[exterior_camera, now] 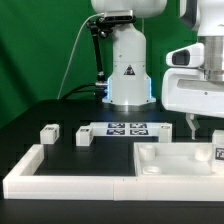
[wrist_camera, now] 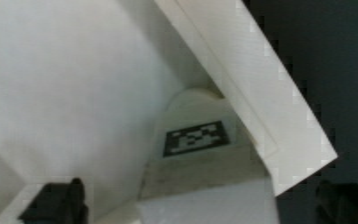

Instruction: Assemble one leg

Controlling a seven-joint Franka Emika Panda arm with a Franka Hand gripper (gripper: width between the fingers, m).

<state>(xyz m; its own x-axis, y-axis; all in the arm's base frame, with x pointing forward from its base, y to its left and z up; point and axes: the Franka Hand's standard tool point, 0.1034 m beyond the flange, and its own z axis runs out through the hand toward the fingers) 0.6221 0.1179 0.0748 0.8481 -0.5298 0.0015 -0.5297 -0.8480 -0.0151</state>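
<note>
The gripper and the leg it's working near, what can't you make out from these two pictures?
- Gripper, exterior view: cut off by the right edge, so open or shut is unclear.
- Wrist view: only part of each dark finger shows at the frame edge; the rest is out of frame.
- Leg, wrist view: its lower part runs out of frame, and whether the gripper is touching it cannot be told.
- Leg in the exterior view: mostly cut off by the right edge.
- Tags on the marker board: too small to read.
</note>
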